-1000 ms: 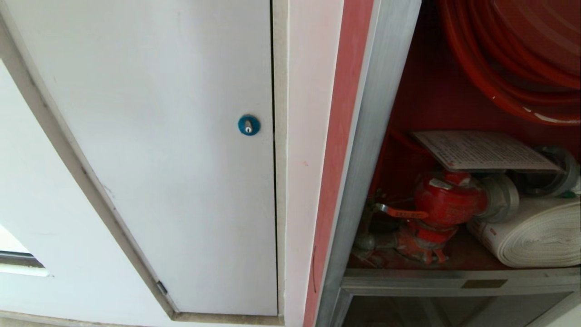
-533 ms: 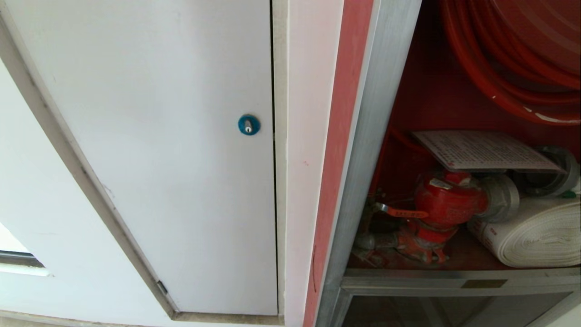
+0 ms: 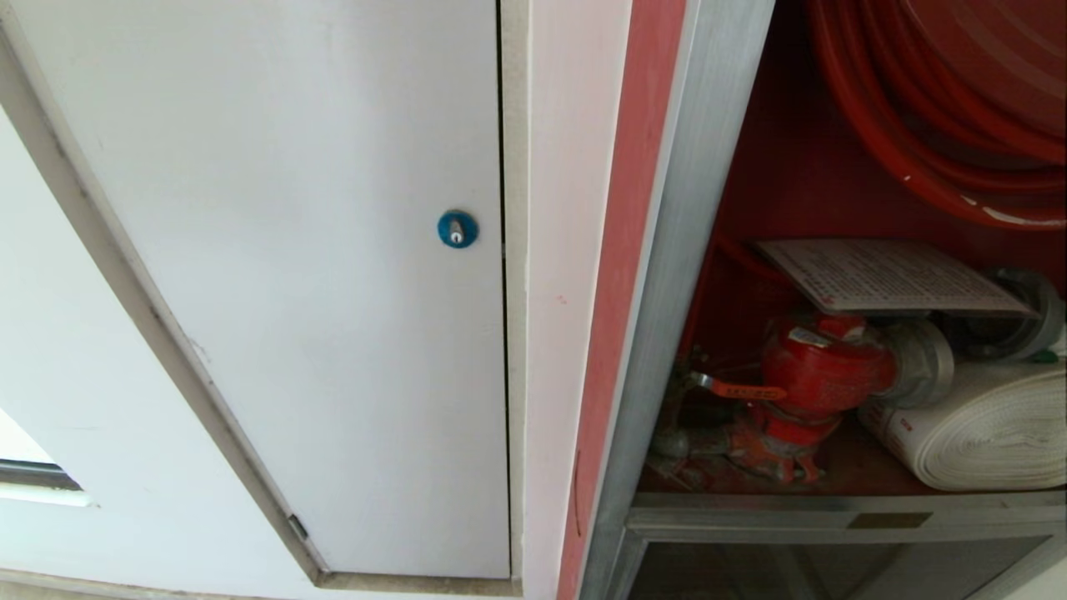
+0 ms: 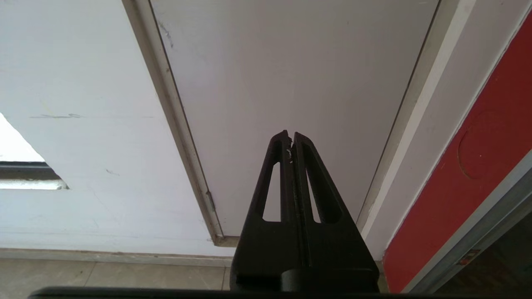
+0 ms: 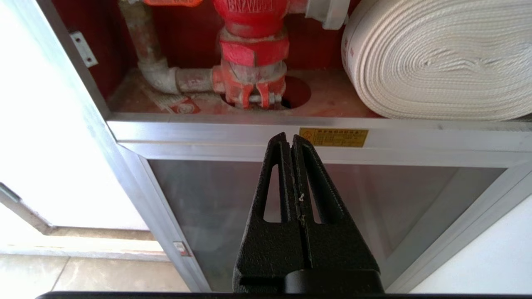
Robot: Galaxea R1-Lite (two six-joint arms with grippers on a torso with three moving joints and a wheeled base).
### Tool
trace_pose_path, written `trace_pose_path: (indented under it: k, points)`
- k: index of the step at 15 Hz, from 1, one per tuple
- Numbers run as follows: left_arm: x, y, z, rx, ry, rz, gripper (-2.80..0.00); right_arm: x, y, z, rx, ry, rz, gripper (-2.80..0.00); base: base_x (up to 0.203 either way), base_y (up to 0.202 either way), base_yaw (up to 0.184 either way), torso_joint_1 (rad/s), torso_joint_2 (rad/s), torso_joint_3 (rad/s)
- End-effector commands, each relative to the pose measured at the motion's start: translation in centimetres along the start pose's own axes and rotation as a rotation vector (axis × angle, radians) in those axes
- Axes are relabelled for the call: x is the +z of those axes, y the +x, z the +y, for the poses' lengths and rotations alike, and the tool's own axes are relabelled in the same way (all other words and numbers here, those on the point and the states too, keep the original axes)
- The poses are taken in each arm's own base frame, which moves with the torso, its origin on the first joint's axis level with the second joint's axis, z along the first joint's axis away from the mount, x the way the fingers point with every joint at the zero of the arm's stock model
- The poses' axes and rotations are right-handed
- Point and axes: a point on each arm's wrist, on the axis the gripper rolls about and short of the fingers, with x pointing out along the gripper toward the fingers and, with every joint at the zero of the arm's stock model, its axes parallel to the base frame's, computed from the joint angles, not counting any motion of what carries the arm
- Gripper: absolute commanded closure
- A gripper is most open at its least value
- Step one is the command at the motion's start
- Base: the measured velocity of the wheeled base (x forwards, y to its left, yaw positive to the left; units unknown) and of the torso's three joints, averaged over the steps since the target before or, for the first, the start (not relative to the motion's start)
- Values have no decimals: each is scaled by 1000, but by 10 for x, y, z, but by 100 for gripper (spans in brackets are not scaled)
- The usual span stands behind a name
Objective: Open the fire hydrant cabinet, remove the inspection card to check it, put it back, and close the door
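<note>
- In the head view we see the fire hydrant cabinet (image 3: 692,275), a tall wall cabinet with a silver metal frame and a red interior, standing open on the right; its door is not in our view.
- The inspection card (image 3: 884,275), a thin pale grey-white rectangular sheet with fine print, lies tilted on top of the red valve (image 3: 821,367) inside the cabinet, below the coiled red hose reel (image 3: 934,125).
- Just beside the valve, to its right, rests the white rolled hose (image 3: 992,433) on the cabinet's floor.
- To the left of the cabinet we see the plain white panel (image 3: 317,292) with a small blue round lock (image 3: 457,229).
- Our left gripper (image 4: 291,137) has its black fingers pressed together, empty, pointing at the white panel near its lower corner.
- Our right gripper (image 5: 290,139) is also closed on nothing; its tips sit in front of the silver frame rail, just beside the small brass plate (image 5: 333,137), below the valve and the hose, with the lower glass panel (image 5: 216,199) behind the fingers.
- Neither arm shows in the head view.
</note>
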Motion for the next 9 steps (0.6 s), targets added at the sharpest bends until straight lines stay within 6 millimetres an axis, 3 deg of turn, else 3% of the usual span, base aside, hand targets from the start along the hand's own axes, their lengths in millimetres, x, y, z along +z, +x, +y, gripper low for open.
trace_pose_path:
  k: [1, 9]
  points:
    - [-4, 1, 0, 1, 0, 13, 0, 8, -3, 0, 1, 0, -22, 0, 0, 0, 0, 0, 0, 0]
    - [-4, 1, 0, -1, 0, 13, 0, 37, -2, 0, -12, -6, -20, 0, 0, 0, 0, 0, 0, 0]
